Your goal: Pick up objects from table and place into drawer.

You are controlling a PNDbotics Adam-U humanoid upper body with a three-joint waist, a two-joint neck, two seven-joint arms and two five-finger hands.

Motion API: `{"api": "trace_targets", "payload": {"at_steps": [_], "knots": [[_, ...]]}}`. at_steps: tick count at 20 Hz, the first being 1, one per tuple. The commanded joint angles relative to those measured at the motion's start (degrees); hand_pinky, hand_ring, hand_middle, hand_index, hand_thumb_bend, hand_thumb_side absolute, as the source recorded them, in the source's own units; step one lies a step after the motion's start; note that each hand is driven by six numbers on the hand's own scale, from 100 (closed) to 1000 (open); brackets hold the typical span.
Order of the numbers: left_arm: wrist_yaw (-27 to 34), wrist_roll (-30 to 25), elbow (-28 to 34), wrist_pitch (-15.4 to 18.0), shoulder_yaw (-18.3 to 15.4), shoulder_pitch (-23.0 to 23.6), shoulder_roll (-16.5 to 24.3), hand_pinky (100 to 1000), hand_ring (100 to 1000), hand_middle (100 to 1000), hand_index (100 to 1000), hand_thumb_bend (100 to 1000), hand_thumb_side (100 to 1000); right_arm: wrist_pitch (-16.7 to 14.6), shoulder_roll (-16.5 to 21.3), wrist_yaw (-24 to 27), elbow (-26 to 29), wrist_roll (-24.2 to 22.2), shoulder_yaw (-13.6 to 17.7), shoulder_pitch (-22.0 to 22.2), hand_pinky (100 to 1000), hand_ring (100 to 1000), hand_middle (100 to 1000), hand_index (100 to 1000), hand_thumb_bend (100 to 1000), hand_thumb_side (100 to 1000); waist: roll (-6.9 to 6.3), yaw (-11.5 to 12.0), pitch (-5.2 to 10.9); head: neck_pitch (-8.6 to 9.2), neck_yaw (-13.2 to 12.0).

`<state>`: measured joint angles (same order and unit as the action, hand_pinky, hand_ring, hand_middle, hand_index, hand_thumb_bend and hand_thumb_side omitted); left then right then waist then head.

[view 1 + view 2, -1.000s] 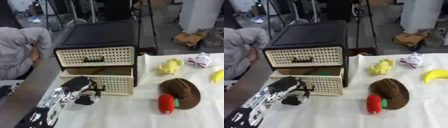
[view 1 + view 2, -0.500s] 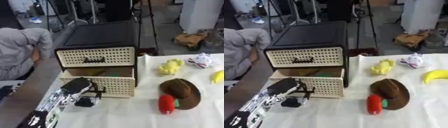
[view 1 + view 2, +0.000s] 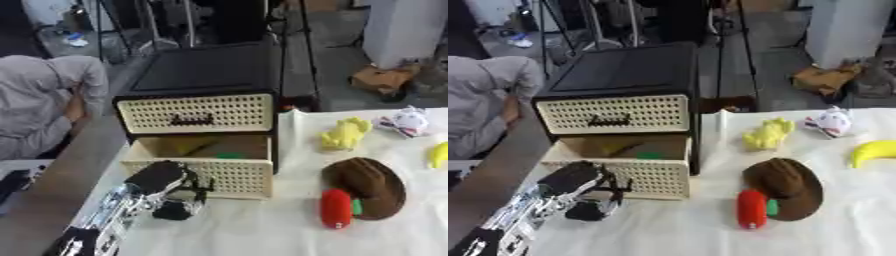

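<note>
A black cabinet [image 3: 210,75] with two cream wicker drawers stands at the table's back left. Its lower drawer [image 3: 223,175] is pulled open, and yellow and green things [image 3: 229,155] lie inside. My left hand [image 3: 166,187] hangs in front of the drawer's left front corner with its fingers curled down; what they hold, if anything, is hidden. On the white cloth to the right lie a brown hat [image 3: 367,186], a red toy [image 3: 336,208] against it, a yellow plush [image 3: 344,134], a white plush [image 3: 404,121] and a banana [image 3: 874,151]. My right hand is out of sight.
A person in grey [image 3: 44,110] sits just left of the table. Stands and a cardboard box [image 3: 385,80] are on the floor behind. The table's left edge [image 3: 96,180] runs close beside my left arm.
The left hand has slid a little toward the front of the table, along with the drawer front. The drawer is further open; the toys stay put.
</note>
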<state>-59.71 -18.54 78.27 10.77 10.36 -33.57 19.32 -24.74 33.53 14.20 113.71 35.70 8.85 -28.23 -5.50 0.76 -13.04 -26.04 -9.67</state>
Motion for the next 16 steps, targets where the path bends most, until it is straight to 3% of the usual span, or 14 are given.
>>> {"api": "trace_targets", "payload": {"at_steps": [1, 16], "knots": [[-0.61, -0.15, 1.68, 0.13, -0.35, -0.05, 0.07, 100, 100, 100, 592, 100, 621, 0.03, 1.84, -0.34, 0.88, 0.25, 0.64, -0.45, 585, 735, 596, 741, 100, 818, 0.17, 0.09, 1.31, -0.25, 0.24], [-1.13, 1.07, 7.26, 0.94, 0.11, 2.52, 0.11, 100, 100, 100, 558, 100, 617, 0.21, 2.28, -0.75, 0.88, 0.76, 0.83, 0.52, 585, 735, 596, 741, 100, 814, -0.29, 0.64, 2.33, -0.77, 0.96]]}}
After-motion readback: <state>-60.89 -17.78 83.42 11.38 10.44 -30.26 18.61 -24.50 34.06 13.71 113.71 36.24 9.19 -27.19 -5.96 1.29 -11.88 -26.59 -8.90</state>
